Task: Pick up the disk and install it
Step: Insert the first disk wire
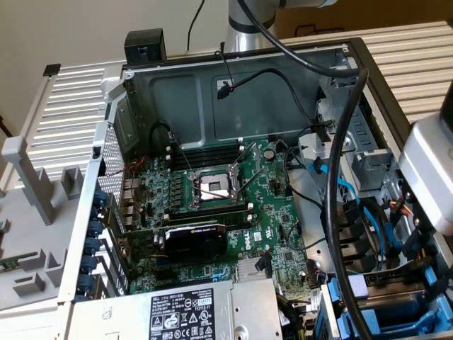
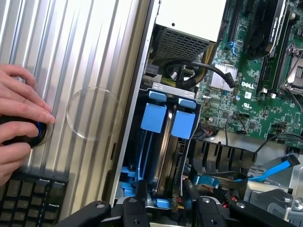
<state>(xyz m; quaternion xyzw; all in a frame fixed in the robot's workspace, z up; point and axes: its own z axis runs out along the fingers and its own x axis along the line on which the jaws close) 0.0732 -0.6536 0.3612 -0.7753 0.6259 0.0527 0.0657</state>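
Ribbed white metal forms the worktop (image 1: 417,49), and a desktop computer case (image 1: 212,92) lies on its side across the middle with its side panel off, so that everything inside can be reached from above. The green motherboard (image 1: 276,234) covers the floor of the case. A silver power supply (image 1: 191,312) with a black-and-white label sits at the case's near edge in the exterior view. The white robot arm (image 1: 428,170) hangs over the case at the exterior view's right, above the corner with the blue drive fittings.

In the wrist view you look straight down into the drive bay (image 2: 166,87), just beside the power supply and against the case wall next to the bare ribbed worktop. The disk (image 2: 156,118) stands in this bay, and its two bright blue carrier tabs face up where they can be reached. Your tool (image 2: 164,189) is directly over the near end of the blue carrier and lined up with the slot. You cannot tell whether it is clamped on the carrier or only poised there.

On the worktop beside the case, a hand (image 2: 19,118) rests on a black control knob (image 2: 38,135) with a blue glow, probably steering the arm. A dark keyboard (image 2: 28,198) lies just beside it.
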